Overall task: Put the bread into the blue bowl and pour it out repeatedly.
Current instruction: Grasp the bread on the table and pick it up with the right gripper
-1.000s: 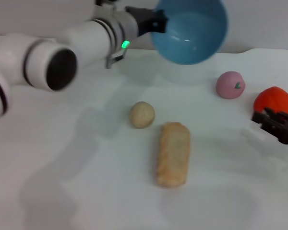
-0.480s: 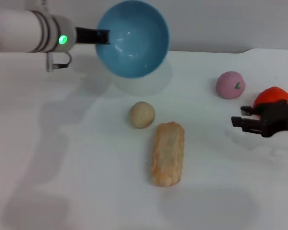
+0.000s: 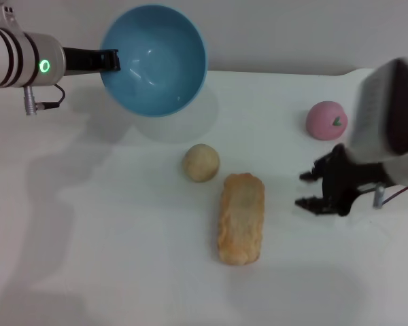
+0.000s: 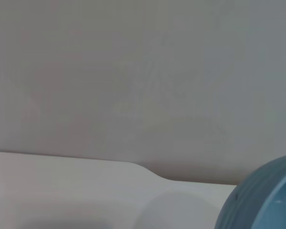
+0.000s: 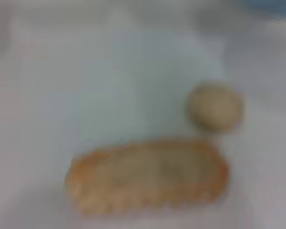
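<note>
Bread [image 3: 241,218] lies flat on the white desk [image 3: 122,258], its long axis running toward us, with the small beige ball [image 3: 201,162] just beside its far end. Our right pincer [image 3: 314,188] hovers near the loaf's right side, fingers spread and empty, while our left pincer [image 3: 109,60] is clamped on the rim of the blue bowl [image 3: 156,61] and holds it tilted above the far left of the desk, its glossy inside empty and facing us. We judge the step in hand to be picking up the loaf. To do it well we should bring the right pincer over the middle of the loaf and close across its narrow width, not along its length, so the weight balances. We should keep the fingers clear of the beige ball, and of the pink ball [image 3: 326,120] farther to the right. The bowl would be best levelled and set low before the loaf arrives, so it drops inside.
</note>
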